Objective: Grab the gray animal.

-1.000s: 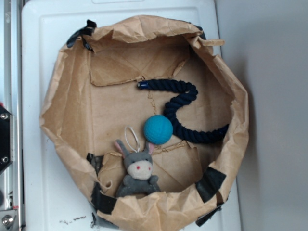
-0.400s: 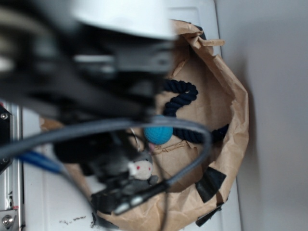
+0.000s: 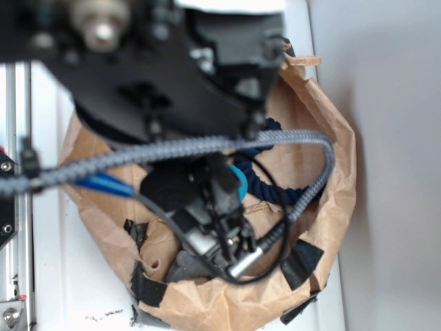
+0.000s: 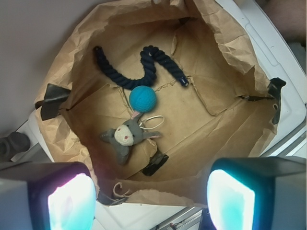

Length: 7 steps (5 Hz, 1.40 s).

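Observation:
The gray animal (image 4: 125, 138) lies on its back on the floor of a brown paper bag (image 4: 225, 43), cream muzzle up, with a white string loop (image 4: 152, 122) by its ear. In the wrist view my gripper (image 4: 151, 201) is open, its two pads spread wide, well above the bag's near rim and apart from the toy. In the exterior view my black arm (image 3: 165, 89) covers most of the bag. Only a gray patch of the animal (image 3: 185, 265) shows under it.
A blue ball (image 4: 142, 98) rests just beyond the animal's ears, and a dark navy rope (image 4: 139, 72) curls behind it. The bag's crumpled walls, patched with black tape (image 4: 156, 164), ring everything. The bag stands on a white surface (image 4: 288, 72).
My arm has swung in over the bag from the left. It now hides the animal's face, most of the ball and much of the rope in the exterior view.

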{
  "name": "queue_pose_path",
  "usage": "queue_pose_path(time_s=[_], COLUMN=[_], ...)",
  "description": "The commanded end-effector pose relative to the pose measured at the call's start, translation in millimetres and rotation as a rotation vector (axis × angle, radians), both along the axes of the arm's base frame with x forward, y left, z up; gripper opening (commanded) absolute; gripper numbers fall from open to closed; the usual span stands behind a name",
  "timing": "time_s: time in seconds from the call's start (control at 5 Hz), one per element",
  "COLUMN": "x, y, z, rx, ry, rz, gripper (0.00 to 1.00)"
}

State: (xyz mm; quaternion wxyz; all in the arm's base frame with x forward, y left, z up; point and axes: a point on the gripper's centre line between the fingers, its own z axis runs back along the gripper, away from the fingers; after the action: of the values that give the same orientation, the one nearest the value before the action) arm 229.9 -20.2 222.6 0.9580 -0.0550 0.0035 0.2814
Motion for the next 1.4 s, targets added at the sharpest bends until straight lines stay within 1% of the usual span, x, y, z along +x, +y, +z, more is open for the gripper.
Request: queue_pose_path(time_s=[0.0,0.2,0.4,0.6,0.8,1.0,1.2], x=[-0.6,5.6,17.6,22.5,26.0,26.3,-22.4], y=[9.1,18.9,20.3,18.3,7.8,-12.0,-13.9], z=[9.7,-6.9,-29.8,-53.8,-84.3,-105.3,-123.2], rx=[-0.004,-0.014,0.037,0.073,0.112,0.159,0.139], ry=[-0.040,-0.053,-0.112,-0.156,-0.136,-0.121,-0.121], rz=[0.020,0.107,0.198,0.319,0.362,0.357,0.444], gripper=[1.00,1.00,1.00,1.00,1.00,1.00,1.00])
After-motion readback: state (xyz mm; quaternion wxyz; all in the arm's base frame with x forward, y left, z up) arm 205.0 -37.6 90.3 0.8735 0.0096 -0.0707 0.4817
